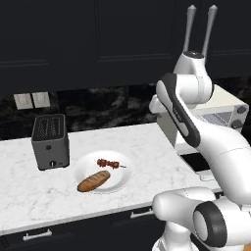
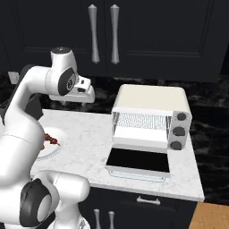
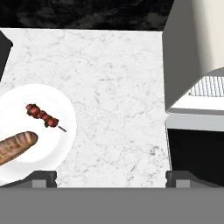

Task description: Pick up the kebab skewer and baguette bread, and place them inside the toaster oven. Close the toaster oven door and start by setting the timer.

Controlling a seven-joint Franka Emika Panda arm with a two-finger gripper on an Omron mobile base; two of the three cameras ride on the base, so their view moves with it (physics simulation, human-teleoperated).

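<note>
A white plate (image 1: 120, 182) on the counter holds the kebab skewer (image 1: 108, 163) and, in front of it, the baguette bread (image 1: 93, 181). In the hand view the skewer (image 3: 43, 116) and the baguette (image 3: 15, 146) lie at the lower left. My gripper (image 3: 111, 178) hangs open and empty above the bare counter, between the plate and the toaster oven (image 2: 150, 100). The toaster oven door (image 2: 139, 161) lies folded down flat, showing the wire rack (image 2: 142, 120). Dark knobs (image 2: 178, 132) sit on the oven's right panel.
A dark grey slot toaster (image 1: 50, 142) stands left of the plate. The marble counter (image 3: 118, 87) stretches between plate and oven. Dark upper cabinets with long handles (image 2: 103, 33) hang over the oven. My own arm hides most of the oven in the left base view.
</note>
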